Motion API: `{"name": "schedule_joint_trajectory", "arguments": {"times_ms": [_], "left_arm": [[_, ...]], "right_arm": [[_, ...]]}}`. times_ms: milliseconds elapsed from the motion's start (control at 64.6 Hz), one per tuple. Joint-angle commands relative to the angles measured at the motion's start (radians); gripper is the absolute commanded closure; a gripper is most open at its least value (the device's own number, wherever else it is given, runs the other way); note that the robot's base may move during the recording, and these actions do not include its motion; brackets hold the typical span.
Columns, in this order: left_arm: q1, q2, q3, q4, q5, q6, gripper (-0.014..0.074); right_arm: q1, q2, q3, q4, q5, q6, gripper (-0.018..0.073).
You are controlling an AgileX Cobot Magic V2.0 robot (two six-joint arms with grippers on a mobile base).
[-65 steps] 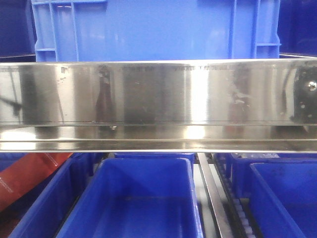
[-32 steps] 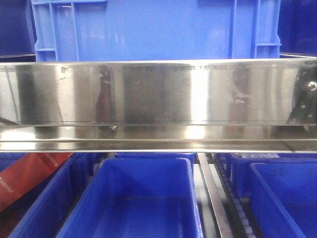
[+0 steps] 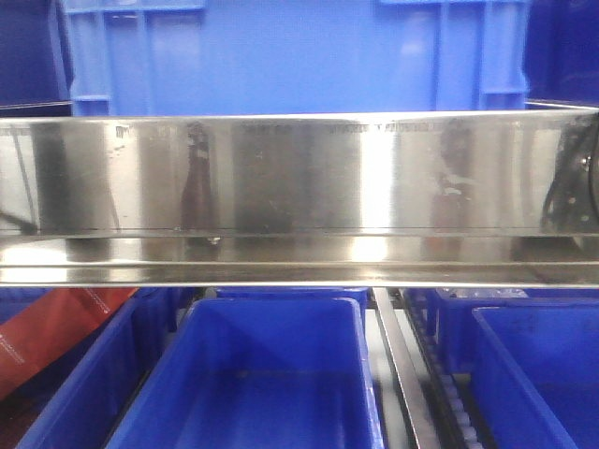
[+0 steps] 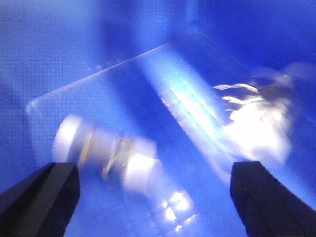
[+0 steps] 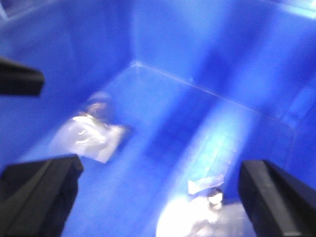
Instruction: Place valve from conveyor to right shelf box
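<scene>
**Observation.** Both wrist views are motion-blurred and look down into a blue box [image 4: 74,44]. In the left wrist view a silvery cylindrical part, judged to be the valve [image 4: 101,150], lies on its side on the box floor, touched by neither finger. A crumpled pale bag [image 4: 256,126] lies well apart from it, toward the far wall.

**Left gripper** [image 4: 153,165]: fingers [image 4: 39,197] spread wide, nothing between them.

**Right gripper** [image 5: 160,163]: fingers [image 5: 279,197] likewise spread and empty, above a blue floor where pale bagged items [image 5: 94,136] lie. Whether this is the same box cannot be told.

**Front view.** A polished steel panel [image 3: 299,173] spans the frame, with a blue crate [image 3: 299,56] above and an open bin [image 3: 234,337] below. The arms do not show here, and the valve is not yet in a shelf box.

**Assessment.** The valve is still to be picked from the crate on the conveyor, and the step in hand is judged to be reaching in to grasp it.

**Recommendation.**
- Lower the left arm to the valve with the fingers apart, staying off the walls and rim.
- After the grasp, make no sideways sweep until the fingertips stand above the rim, lest they snag the bag or knock the valve.
- Confirm the shelf box is the right-hand one before placing the valve
</scene>
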Motion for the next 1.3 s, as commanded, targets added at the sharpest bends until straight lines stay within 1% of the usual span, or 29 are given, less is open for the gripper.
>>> {"name": "schedule_joint_trajectory", "arguments": {"times_ms": [0, 31, 77, 108, 124, 170, 232, 248, 310, 356, 402, 495, 557, 604, 758, 898, 991, 1083, 1161, 1285], "left_arm": [[-0.005, -0.06, -0.035, -0.008, 0.031, -0.005, 0.0071], [-0.005, -0.081, -0.038, -0.008, 0.04, -0.005, 0.0074], [-0.005, -0.112, -0.04, -0.008, 0.051, -0.005, 0.0098], [-0.005, -0.131, -0.04, -0.008, 0.055, -0.005, 0.0132], [-0.005, -0.146, -0.04, -0.006, 0.061, -0.005, 0.0159], [-0.005, -0.175, -0.04, -0.004, 0.071, -0.005, 0.0225], [-0.005, -0.223, -0.04, 0.0, 0.092, -0.005, 0.0349], [-0.005, -0.236, -0.04, 0.002, 0.099, -0.005, 0.0393], [-0.005, -0.278, -0.04, 0.017, 0.129, -0.005, 0.0543], [-0.005, -0.301, -0.04, 0.022, 0.153, -0.005, 0.0639], [-0.005, -0.321, -0.04, 0.027, 0.189, -0.005, 0.0711], [-0.005, -0.375, -0.014, 0.027, 0.239, -0.005, 0.0707], [-0.005, -0.417, 0.034, 0.027, 0.23, -0.005, 0.0707], [-0.005, -0.467, 0.105, 0.027, 0.203, -0.005, 0.0707], [-0.005, -0.651, 0.382, 0.011, 0.045, -0.005, 0.0707], [-0.005, -0.847, 0.69, -0.018, -0.17, -0.005, 0.0707], [-0.005, -0.991, 0.881, -0.018, -0.296, -0.005, 0.0707], [-0.005, -1.109, 1.04, -0.022, -0.397, -0.005, 0.0707], [-0.005, -1.209, 1.166, -0.037, -0.457, -0.005, 0.0707], [-0.005, -1.327, 1.312, -0.051, -0.517, -0.005, 0.0707]], "right_arm": [[-0.001, -0.075, -0.01, -0.001, -0.015, -0.01, 0.0203], [-0.001, -0.095, -0.01, -0.001, -0.014, -0.01, 0.0257], [-0.001, -0.131, -0.01, -0.001, -0.007, -0.01, 0.0377], [-0.001, -0.158, -0.01, -0.001, 0.0, -0.01, 0.0439], [-0.001, -0.175, -0.01, -0.001, 0.004, -0.01, 0.0486], [-0.001, -0.211, -0.01, -0.001, 0.014, -0.01, 0.059], [-0.001, -0.257, -0.002, -0.001, 0.022, -0.01, 0.0708], [-0.001, -0.273, 0.005, -0.001, 0.022, -0.01, 0.0727], [-0.001, -0.321, 0.031, -0.001, 0.022, -0.01, 0.0718], [-0.001, -0.354, 0.06, -0.001, 0.022, -0.01, 0.0718], [-0.001, -0.399, 0.099, -0.001, 0.019, -0.01, 0.0718], [-0.001, -0.478, 0.2, -0.005, -0.013, -0.01, 0.0718], [-0.001, -0.54, 0.303, -0.012, -0.053, -0.01, 0.0718], [-0.001, -0.598, 0.385, -0.018, -0.088, -0.01, 0.0718], [-0.001, -0.776, 0.663, -0.024, -0.198, -0.01, 0.0719], [-0.001, -0.945, 0.923, -0.026, -0.304, -0.01, 0.0722], [-0.001, -1.039, 1.051, -0.031, -0.355, -0.01, 0.0722], [-0.001, -1.133, 1.163, -0.039, -0.382, -0.01, 0.0722], [-0.001, -1.195, 1.235, -0.039, -0.396, -0.01, 0.0722], [-0.001, -1.276, 1.326, -0.039, -0.405, -0.01, 0.0722]]}}
